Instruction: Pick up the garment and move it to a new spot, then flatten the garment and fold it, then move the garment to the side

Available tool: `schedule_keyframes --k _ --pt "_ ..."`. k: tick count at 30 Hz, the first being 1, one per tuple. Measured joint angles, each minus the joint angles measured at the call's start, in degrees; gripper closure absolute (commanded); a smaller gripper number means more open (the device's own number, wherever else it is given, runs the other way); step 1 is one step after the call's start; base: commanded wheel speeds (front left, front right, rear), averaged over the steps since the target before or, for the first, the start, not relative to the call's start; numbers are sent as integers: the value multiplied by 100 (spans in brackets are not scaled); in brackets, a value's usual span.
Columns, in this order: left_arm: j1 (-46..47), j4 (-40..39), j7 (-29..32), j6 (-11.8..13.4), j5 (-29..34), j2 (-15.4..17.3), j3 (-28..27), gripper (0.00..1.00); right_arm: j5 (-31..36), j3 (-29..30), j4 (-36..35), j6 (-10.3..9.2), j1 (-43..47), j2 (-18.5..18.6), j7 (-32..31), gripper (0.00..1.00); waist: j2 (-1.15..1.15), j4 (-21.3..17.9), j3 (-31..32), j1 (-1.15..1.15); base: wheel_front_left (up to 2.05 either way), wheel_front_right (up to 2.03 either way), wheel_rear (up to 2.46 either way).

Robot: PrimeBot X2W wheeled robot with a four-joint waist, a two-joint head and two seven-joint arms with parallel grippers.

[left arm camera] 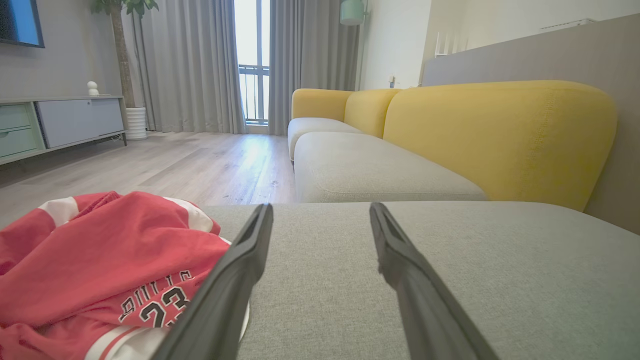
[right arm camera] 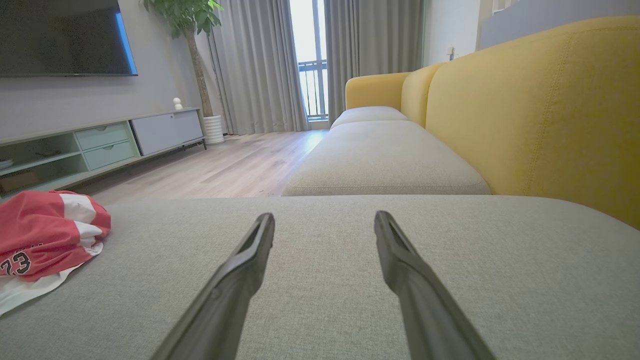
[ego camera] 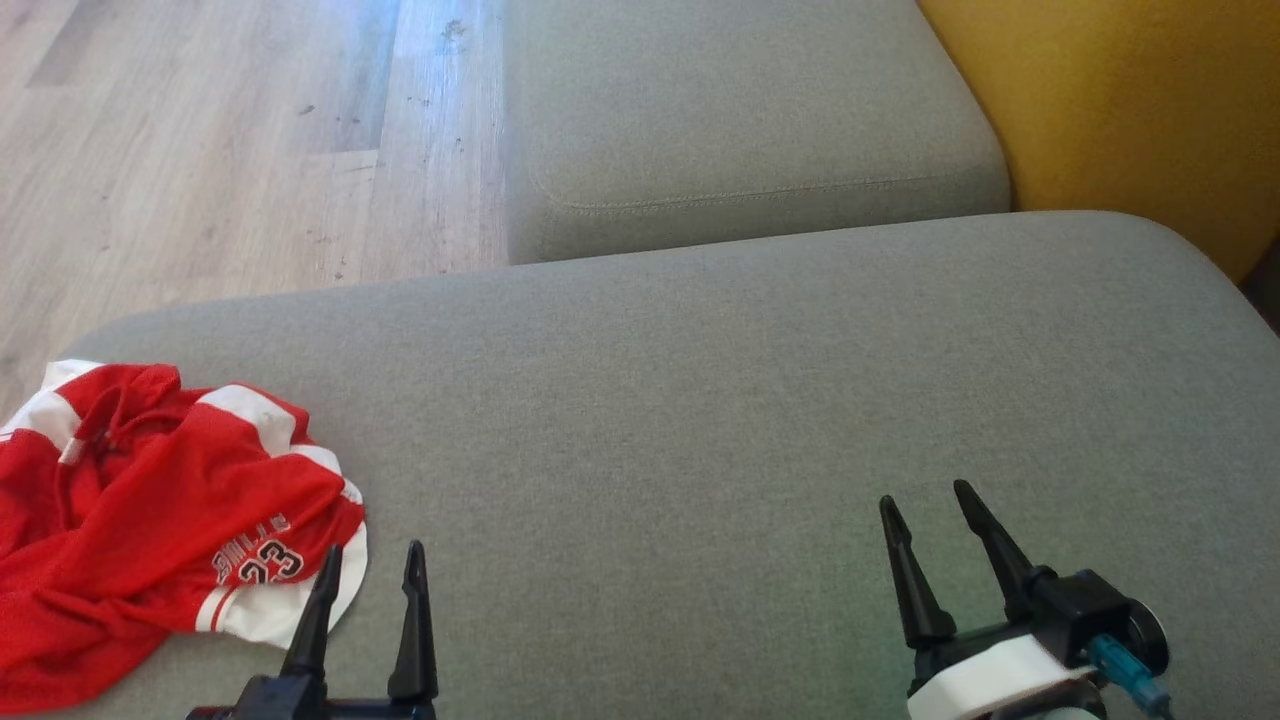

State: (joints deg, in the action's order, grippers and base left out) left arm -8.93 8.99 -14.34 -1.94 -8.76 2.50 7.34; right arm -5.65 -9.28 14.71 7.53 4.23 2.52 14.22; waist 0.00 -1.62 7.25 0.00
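Left gripper (ego camera: 372,547) and right gripper (ego camera: 923,493) are held open, empty; pickup is not yet begun, so the crumpled garment (ego camera: 150,510) must be reached and pinched.

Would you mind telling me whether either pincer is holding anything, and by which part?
Nothing is held. The left pincer and the right pincer both stand open over the grey cushion; the red jersey lies crumpled beside the left one.
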Motion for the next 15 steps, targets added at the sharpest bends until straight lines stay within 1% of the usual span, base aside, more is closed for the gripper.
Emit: schedule_keyframes --k 15 --pt "2 112 -3 43 75 5 -7 0 54 21 49 0 0 0 0 0 0 -12 -30 1 0 0 0"
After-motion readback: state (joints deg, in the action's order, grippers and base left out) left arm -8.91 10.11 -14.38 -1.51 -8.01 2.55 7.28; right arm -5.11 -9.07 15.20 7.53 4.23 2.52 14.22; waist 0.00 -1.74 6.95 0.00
